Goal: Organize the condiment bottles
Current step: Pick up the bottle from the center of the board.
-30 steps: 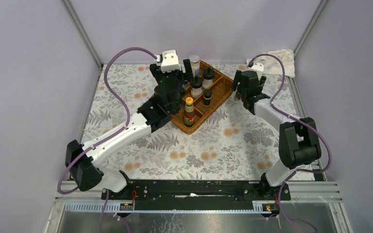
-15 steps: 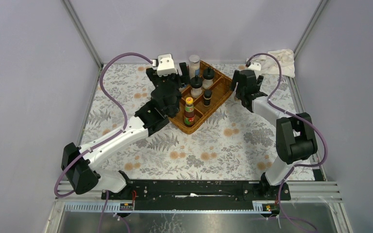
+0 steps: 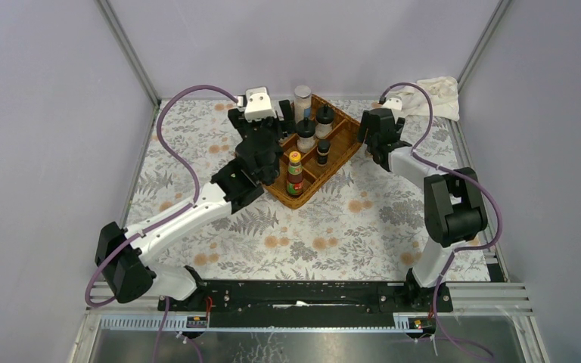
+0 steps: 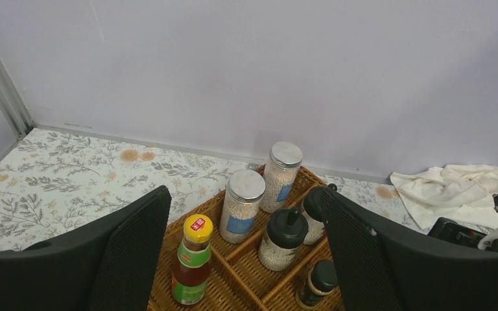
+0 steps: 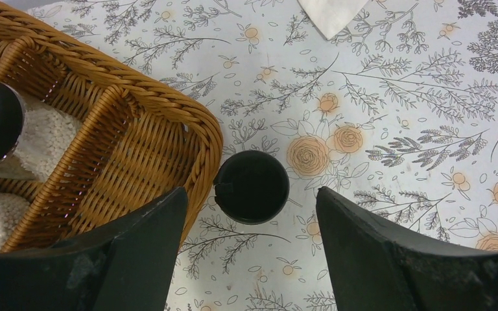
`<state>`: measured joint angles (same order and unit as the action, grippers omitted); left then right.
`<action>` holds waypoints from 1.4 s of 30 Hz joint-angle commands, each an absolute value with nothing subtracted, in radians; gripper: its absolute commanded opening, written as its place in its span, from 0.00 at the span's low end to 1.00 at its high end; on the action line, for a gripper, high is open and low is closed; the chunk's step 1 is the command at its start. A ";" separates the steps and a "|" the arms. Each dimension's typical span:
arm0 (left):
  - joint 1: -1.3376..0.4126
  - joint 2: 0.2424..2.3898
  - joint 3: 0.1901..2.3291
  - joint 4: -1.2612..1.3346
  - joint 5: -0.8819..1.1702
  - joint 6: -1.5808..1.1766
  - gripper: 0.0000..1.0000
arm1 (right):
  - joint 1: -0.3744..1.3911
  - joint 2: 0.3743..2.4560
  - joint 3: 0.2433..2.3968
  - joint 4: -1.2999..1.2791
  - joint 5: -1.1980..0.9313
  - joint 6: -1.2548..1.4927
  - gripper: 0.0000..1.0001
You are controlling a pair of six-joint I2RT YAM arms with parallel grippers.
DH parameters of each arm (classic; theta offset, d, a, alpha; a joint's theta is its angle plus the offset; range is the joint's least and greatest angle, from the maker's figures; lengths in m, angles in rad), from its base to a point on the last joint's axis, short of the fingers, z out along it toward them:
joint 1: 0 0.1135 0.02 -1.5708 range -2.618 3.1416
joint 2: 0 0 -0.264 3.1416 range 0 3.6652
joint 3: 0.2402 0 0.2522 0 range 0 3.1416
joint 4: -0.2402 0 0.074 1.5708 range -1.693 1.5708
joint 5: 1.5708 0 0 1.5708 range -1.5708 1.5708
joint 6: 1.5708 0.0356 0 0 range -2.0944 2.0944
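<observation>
The condiment bottles mostly stand in a brown wicker divided tray point(image 3: 342, 155). There are a yellow-capped sauce bottle point(image 4: 193, 269), two white blue-labelled shakers point(image 4: 242, 206) point(image 4: 281, 176), two black-lidded jars of white grains point(image 4: 285, 238) and a small dark spice jar point(image 4: 319, 284). My left gripper point(image 4: 246, 192) hovers open above the tray's left side, holding nothing. Another black-lidded jar point(image 5: 251, 187) stands on the table just outside the tray's corner point(image 5: 207, 139). My right gripper point(image 5: 251, 190) points down at a slant over it, open, with one finger on each side in view.
A crumpled white cloth point(image 3: 435, 91) lies in the back right corner. The floral table cover point(image 3: 363, 219) is walled in by grey panels behind and at both sides. The tray sits diagonally at the back centre.
My right gripper has sunk a little at the tray's right corner, and its jaws have narrowed a little. The left gripper shifted slightly left and to the front early on, then held still.
</observation>
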<state>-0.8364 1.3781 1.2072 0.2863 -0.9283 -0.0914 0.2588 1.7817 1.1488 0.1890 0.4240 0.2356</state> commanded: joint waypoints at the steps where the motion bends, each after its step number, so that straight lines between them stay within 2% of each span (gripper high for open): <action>1: -0.837 1.343 1.189 0.358 -0.957 -0.098 0.90 | 0.253 1.800 1.197 0.191 0.416 0.228 0.79; 8: -0.837 1.340 1.176 0.372 -0.960 -0.094 0.90 | 0.252 1.827 1.208 0.196 0.416 0.227 0.75; 19: -0.837 1.347 1.168 0.387 -0.963 -0.088 0.90 | 0.244 1.849 1.222 0.203 0.418 0.224 0.59; 28: -0.837 1.351 1.162 0.393 -0.963 -0.088 0.90 | 0.231 1.860 1.226 0.202 0.413 0.226 0.37; 38: -0.837 1.358 1.165 0.390 -0.964 -0.089 0.90 | 0.225 1.846 1.233 0.188 0.407 0.220 0.00; 42: -0.837 1.361 1.166 0.389 -0.969 -0.088 0.90 | 0.225 1.831 1.236 0.190 0.406 0.213 0.00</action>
<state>-0.8364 1.3617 1.1767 0.3229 -0.9325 -0.0910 0.2325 1.8496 1.1957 0.1917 0.4171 0.2276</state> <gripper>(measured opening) 0.899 0.505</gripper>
